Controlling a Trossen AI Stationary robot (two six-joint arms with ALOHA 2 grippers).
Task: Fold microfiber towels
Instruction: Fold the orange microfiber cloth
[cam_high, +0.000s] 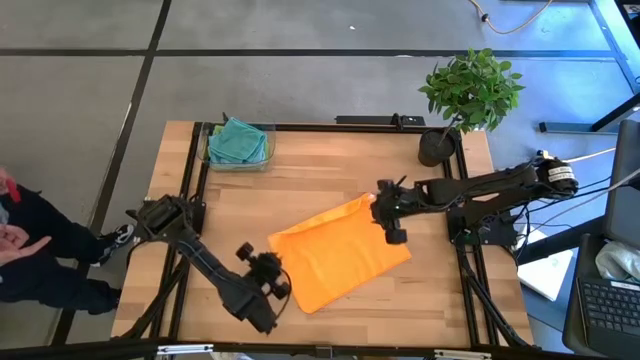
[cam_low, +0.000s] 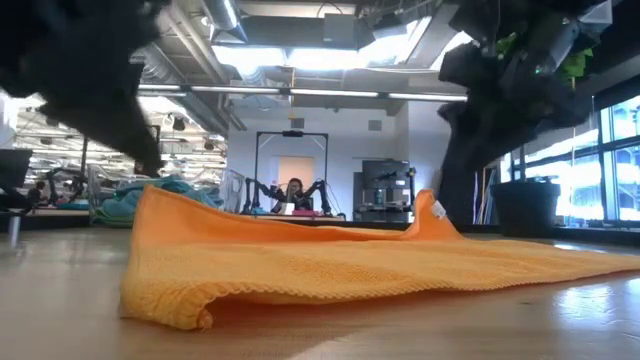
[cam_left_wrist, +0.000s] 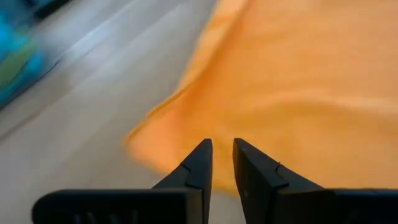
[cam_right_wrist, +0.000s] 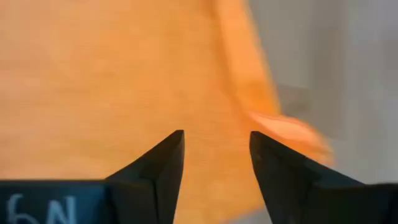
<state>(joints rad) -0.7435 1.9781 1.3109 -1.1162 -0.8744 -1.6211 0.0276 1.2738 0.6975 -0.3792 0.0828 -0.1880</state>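
While the orange microfiber towel (cam_high: 340, 253) lies folded on the wooden table (cam_high: 300, 185), slightly toward four o'clock from the table's middle in the high view, we see both arms poised at its edges. The towel sits as a slanted rectangle, its long axis running from about eight o'clock up to two o'clock. In the low view the orange cloth (cam_low: 330, 265) shows a doubled, rounded fold at its near edge and one corner peaking upward near a small white tag (cam_low: 437, 209).

We find the left gripper (cam_high: 272, 283) at the towel's seven o'clock corner, just beside or over the cloth's edge. In its wrist view the left gripper (cam_left_wrist: 222, 163) has its fingers slightly parted, with a narrow gap and nothing between them; the orange towel (cam_left_wrist: 298, 81) spreads beyond the tips.

We see the right gripper (cam_high: 388, 218) at the towel's two o'clock corner. In its own view the right gripper (cam_right_wrist: 216, 163) stands released, fingers well apart and empty, above the orange fabric (cam_right_wrist: 112, 81).

At the table's eleven o'clock corner we note a clear bin (cam_high: 212, 150) holding teal and light blue towels (cam_high: 238, 140). A potted plant (cam_high: 470, 95) stands at the one o'clock corner. A person (cam_high: 20, 255) is at the left edge, at nine o'clock.
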